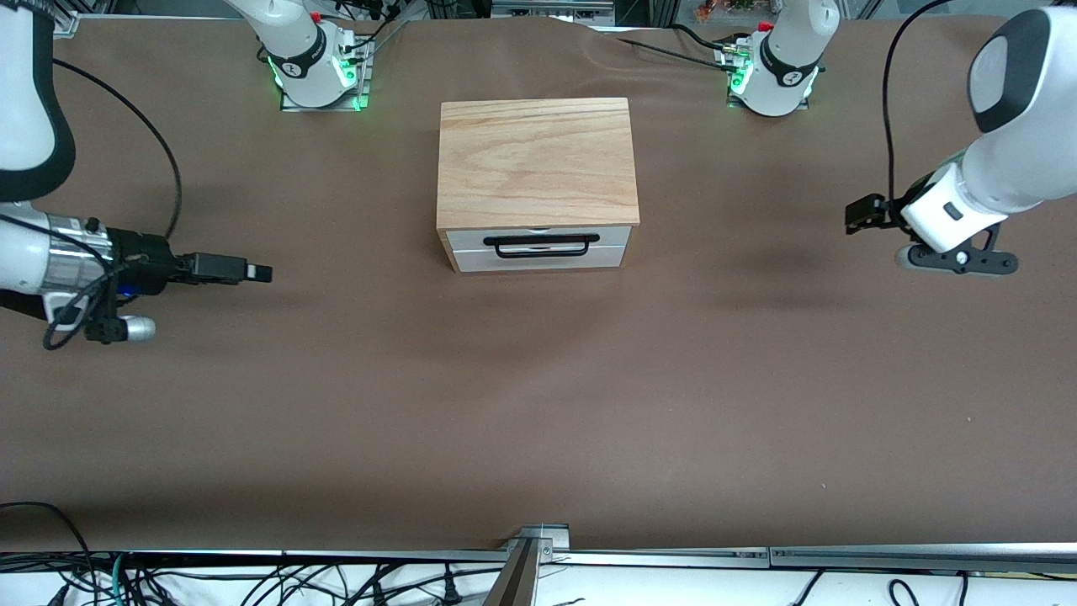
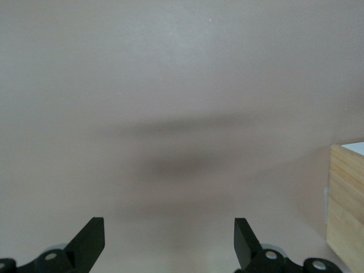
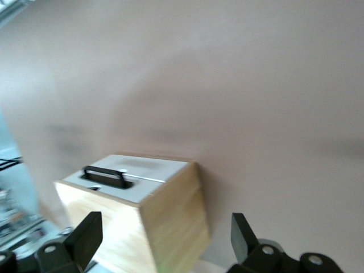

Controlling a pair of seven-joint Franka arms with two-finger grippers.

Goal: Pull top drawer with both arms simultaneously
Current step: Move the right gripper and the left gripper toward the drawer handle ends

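Both claws are spread wide and pinching nothing. The left gripper point(image 1: 858, 215) hangs over bare table toward the left arm's end, well apart from the cabinet, fingers point(image 2: 91, 236) parted with only brown cloth between them. The right gripper point(image 1: 259, 273) hangs over the table toward the right arm's end, also well clear of the cabinet, its fingers point(image 3: 88, 234) just as far apart.

Now the big picture: the brown table point(image 1: 538, 404) fills the room's middle, the two white arms coming in from either end. The left arm point(image 1: 1010, 151) bends in at its end, the right arm point(image 1: 34, 244) at the other.

The wood-topped cabinet point(image 1: 537, 160) sits between the two bases, its front facing the front camera. The top drawer point(image 1: 538, 238) looks shut, its white panel flush with the cabinet's front. Across it runs the black bar handle point(image 1: 541, 245), untouched. Below it sits the plain white lower panel point(image 1: 538, 259).
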